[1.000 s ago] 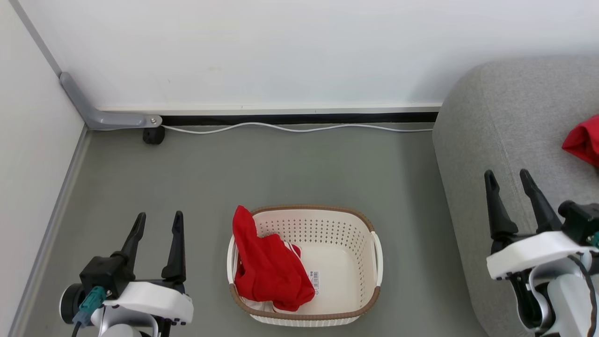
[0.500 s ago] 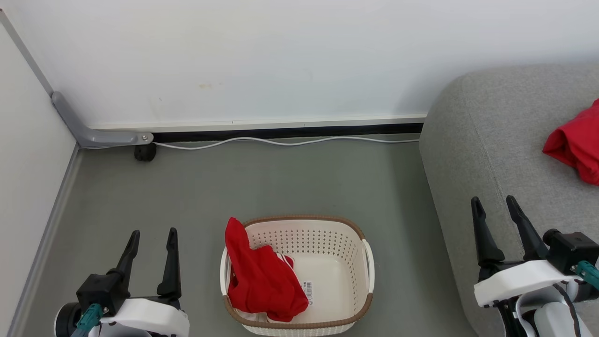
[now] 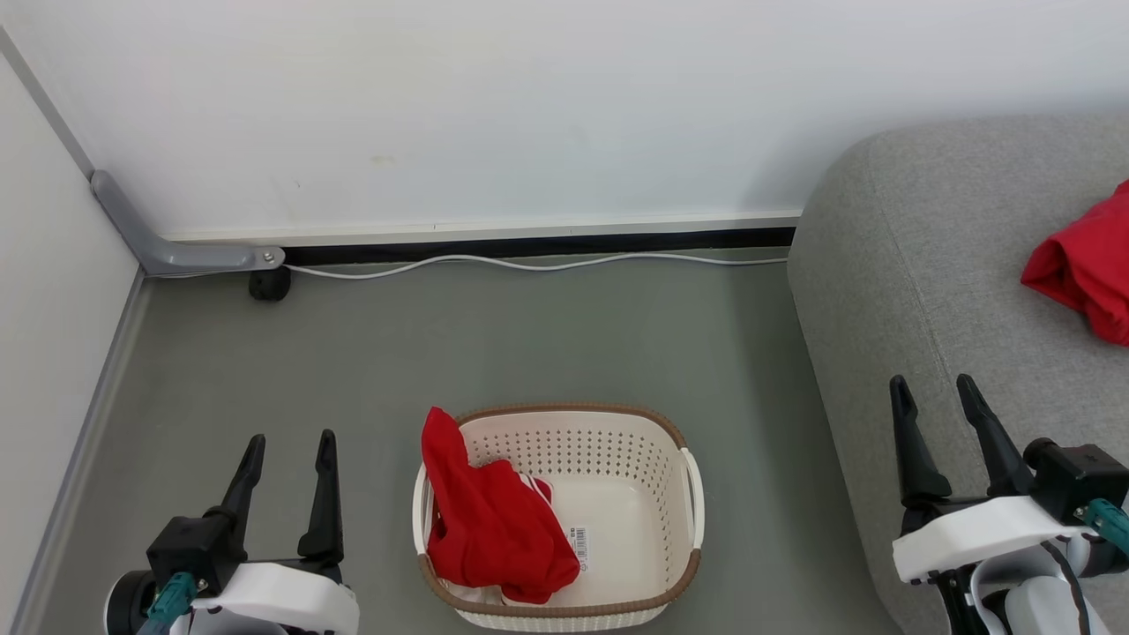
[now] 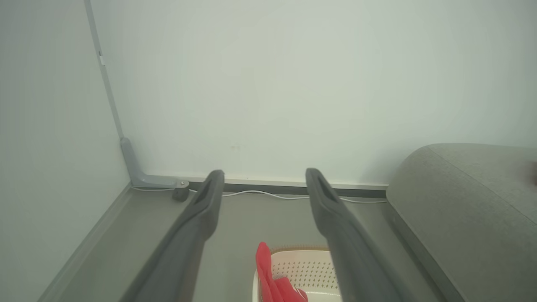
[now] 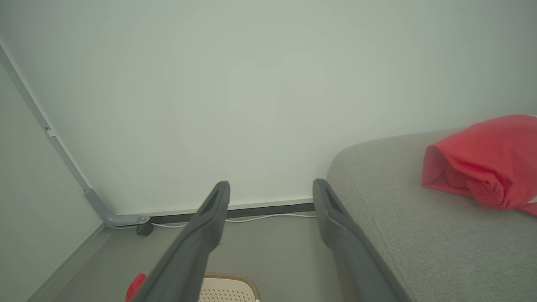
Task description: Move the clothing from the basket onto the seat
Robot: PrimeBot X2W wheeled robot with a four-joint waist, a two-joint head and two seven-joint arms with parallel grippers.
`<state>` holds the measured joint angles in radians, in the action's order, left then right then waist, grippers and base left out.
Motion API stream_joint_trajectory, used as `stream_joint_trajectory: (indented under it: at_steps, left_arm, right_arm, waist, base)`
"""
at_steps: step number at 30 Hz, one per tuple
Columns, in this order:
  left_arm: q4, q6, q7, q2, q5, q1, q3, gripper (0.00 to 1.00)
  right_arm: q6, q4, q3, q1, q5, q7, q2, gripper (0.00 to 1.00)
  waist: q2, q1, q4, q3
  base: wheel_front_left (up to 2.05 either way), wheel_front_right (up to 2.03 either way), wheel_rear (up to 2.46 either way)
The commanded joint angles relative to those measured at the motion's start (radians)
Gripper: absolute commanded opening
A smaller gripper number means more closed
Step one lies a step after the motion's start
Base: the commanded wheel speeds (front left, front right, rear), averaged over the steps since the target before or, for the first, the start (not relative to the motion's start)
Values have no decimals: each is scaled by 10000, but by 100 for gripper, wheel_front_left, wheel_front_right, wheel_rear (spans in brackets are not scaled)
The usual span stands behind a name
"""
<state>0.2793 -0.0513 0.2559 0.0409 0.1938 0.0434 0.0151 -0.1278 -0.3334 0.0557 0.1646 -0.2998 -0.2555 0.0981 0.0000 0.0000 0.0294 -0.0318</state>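
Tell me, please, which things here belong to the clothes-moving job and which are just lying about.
Job: basket, draped red garment inside; sofa, bunched red garment on top.
Lying about: white cable, grey bracket, small black object.

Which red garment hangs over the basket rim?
The red garment at the basket's left side; the other garment lies on the grey sofa.

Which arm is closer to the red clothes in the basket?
Left. The left end effector hovers just left of the clothing in the basket; the right end effector is far right, by the seat.
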Motion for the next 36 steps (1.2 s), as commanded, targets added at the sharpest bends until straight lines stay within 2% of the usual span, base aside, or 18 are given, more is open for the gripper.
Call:
stream_joint_trajectory:
  at_steps: [1,10,18,26,36]
  left_arm:
    - [-277,65,59,93,-36,142,249,100]
    - [-183,-21,59,93,1,125,54,100]
    - [106,-71,59,93,237,261,-717,100]
    - [432,-22,59,93,501,985,-1524,100]
    - [1498,52,59,93,803,2659,-2458,100]
  right_arm:
    - [-29,261,179,168,34,-63,62,100]
    - [-29,203,204,187,-40,-63,79,100]
    - [-29,441,245,345,-72,-63,77,100]
    - [-29,746,372,946,-119,-63,145,100]
    - [-29,1177,623,2268,-196,-63,200,100]
  waist:
    - [0,0,-13,-2]
    - [0,0,-5,14]
    - [0,0,61,-515]
    - [0,0,210,-1783]
    - [0,0,577,-4106]
  base:
    - [0,0,0]
    - [0,0,0]
    - [0,0,0]
    - [0,0,0]
    - [0,0,0]
